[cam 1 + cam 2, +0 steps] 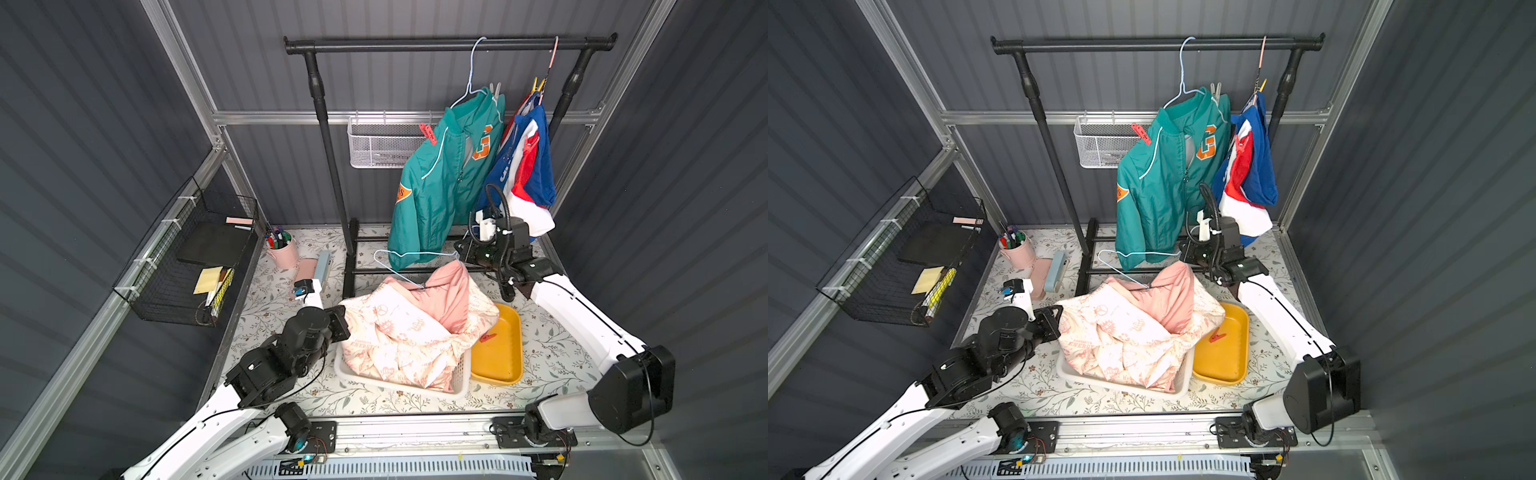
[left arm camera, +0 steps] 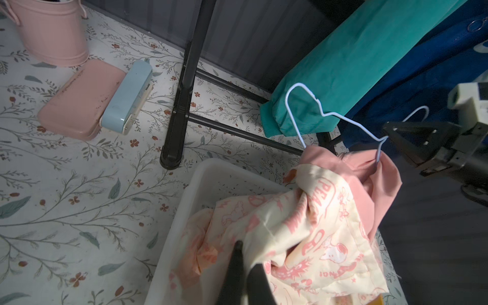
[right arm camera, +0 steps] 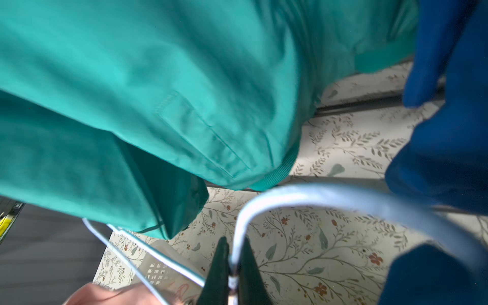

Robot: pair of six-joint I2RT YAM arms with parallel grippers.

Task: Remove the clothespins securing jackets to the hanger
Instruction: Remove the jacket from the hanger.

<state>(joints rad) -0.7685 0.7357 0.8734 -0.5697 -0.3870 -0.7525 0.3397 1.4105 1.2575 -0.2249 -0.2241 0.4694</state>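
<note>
Near the white basket (image 2: 211, 174) your right gripper (image 3: 233, 253) pinches the blue hanger (image 3: 317, 191) while your left gripper (image 2: 245, 258) clamps the cream-and-pink jacket (image 2: 303, 224) inside it, likely to pull them apart.

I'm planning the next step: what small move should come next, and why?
Probably the right gripper draws the hanger out of the pink hood: it is shut on the hanger, and the left gripper grips the cream jacket in the basket.

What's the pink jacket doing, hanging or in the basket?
In: the pink jacket lies crumpled in the white basket, off the rail.
</note>
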